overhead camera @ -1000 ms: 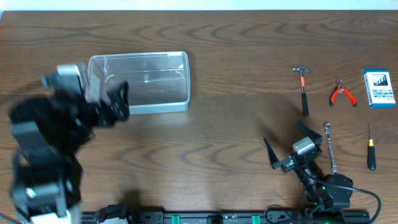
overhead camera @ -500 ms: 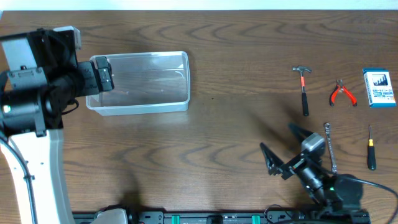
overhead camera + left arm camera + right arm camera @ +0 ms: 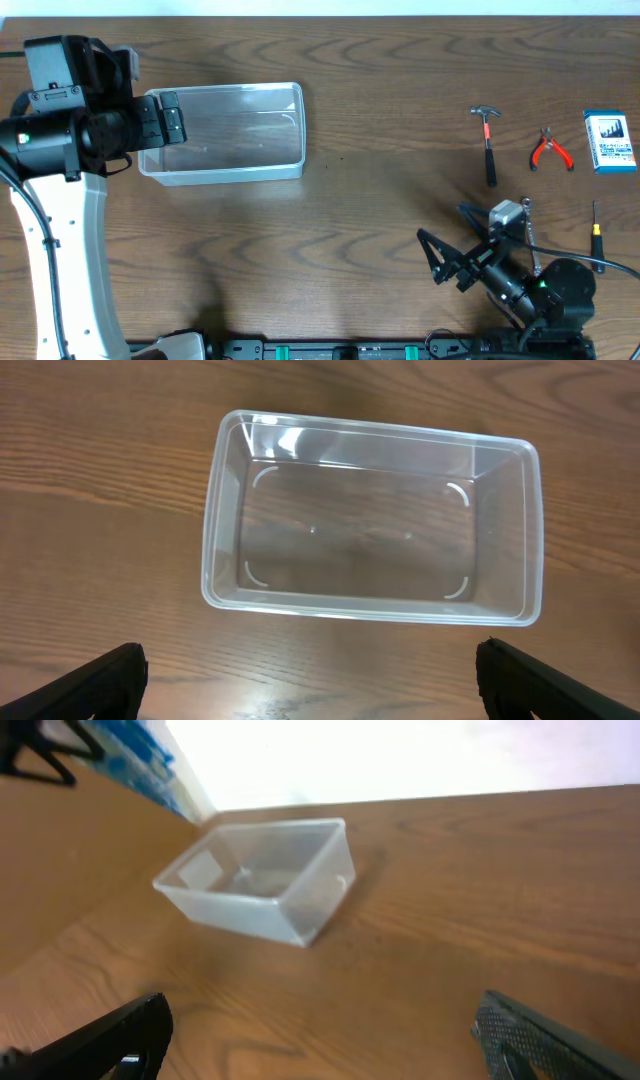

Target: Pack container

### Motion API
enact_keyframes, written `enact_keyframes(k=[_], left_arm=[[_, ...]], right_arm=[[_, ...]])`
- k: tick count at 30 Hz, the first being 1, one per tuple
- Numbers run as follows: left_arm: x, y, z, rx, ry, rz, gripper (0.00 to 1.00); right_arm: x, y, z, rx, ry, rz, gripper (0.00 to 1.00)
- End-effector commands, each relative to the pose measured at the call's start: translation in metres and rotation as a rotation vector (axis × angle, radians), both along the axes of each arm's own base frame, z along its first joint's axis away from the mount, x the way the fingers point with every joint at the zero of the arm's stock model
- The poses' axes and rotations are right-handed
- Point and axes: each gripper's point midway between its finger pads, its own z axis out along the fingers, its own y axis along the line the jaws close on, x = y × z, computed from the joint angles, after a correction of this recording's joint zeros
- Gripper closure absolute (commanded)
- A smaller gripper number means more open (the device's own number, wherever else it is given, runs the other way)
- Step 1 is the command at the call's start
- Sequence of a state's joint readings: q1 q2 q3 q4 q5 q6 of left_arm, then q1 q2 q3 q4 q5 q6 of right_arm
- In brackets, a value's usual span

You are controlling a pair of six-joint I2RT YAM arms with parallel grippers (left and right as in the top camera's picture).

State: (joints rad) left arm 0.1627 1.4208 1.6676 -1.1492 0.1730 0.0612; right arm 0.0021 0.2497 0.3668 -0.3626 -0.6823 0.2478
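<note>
Two grippers, one container, and the gap between tools and tub.

Left gripper (image 3: 166, 118): jaws spread wide and holding nothing, poised over the left short end of the container (image 3: 225, 135). In the left wrist view its fingertips (image 3: 105, 680) sit at the lower corners. The tub lies just ahead of them, its long axis parallel to the line joining the fingers. No contact is visible.

Right gripper (image 3: 441, 220): jaws likewise fully apart and empty, well above the table (image 3: 380, 200) at the right front. It points left toward the container, which the right wrist view shows well off, up and left of centre.

Container: clear, upright and empty, on the left rear part of the table. Its long axis runs left to right in the overhead view.

Tools: wrench (image 3: 531, 240) just beside the right gripper. Hammer (image 3: 487, 140) lies farther back; pliers (image 3: 549, 150), screwdriver (image 3: 597, 240) and box (image 3: 609, 140) lie farther right, all well apart from the container.

Key relation: every item to be packed lies on the right arm's side, and the container lies on the left arm's side. The right arm is much the nearer to any tool, the left much the nearer to the tub.

Judgement: packing has not begun. The next move probably calls for the right gripper to swing rightward onto a tool, likeliest the wrench, closing across its thin shaft. A long carry leftward to the open top would follow.
</note>
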Motion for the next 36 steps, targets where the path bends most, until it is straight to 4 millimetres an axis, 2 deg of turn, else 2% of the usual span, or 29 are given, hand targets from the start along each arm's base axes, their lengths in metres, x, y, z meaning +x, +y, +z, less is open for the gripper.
enact_keyframes(k=[1,5,9,11,14,17,21,24,28,32,36], left_arm=[[0.0,-0.001,0.006,-0.001,-0.014,-0.016,0.02],[0.001,0.0,0.004,0.001,-0.007,-0.011,0.02],[0.001,0.0,0.005,0.002,-0.011,-0.011,0.02],[0.001,0.0,0.005,0.002,-0.011,-0.011,0.02],[0.001,0.0,0.005,0.002,-0.011,-0.011,0.02],[0.0,0.003,0.004,0.018,-0.003,-0.001,0.02],[-0.003,0.011,0.002,0.055,0.011,0.02,0.02],[-0.004,0.01,0.001,0.053,0.017,0.02,0.02],[-0.004,0.01,0.001,0.053,0.017,0.02,0.02],[-0.002,0.011,0.002,0.055,0.009,0.02,0.02],[0.0,0.011,0.004,0.056,-0.002,0.021,0.02]], right_arm=[[0.002,-0.002,0.036,0.05,0.008,-0.032,0.01],[0.018,-0.016,0.071,-0.045,0.062,-0.127,0.01],[0.048,-0.032,0.098,-0.196,0.216,-0.255,0.01],[0.06,-0.023,0.107,-0.249,0.289,-0.238,0.01],[0.077,0.01,0.112,-0.335,0.399,-0.146,0.01],[0.087,0.05,0.097,-0.506,0.442,0.026,0.01],[0.098,0.081,0.049,-0.671,0.505,0.186,0.01],[0.117,0.095,0.022,-0.663,0.581,0.17,0.01],[0.142,0.099,-0.011,-0.683,0.707,0.007,0.01],[0.164,0.123,-0.02,-0.647,0.742,-0.012,0.01],[0.19,0.157,-0.007,-0.583,0.703,0.008,0.01]])
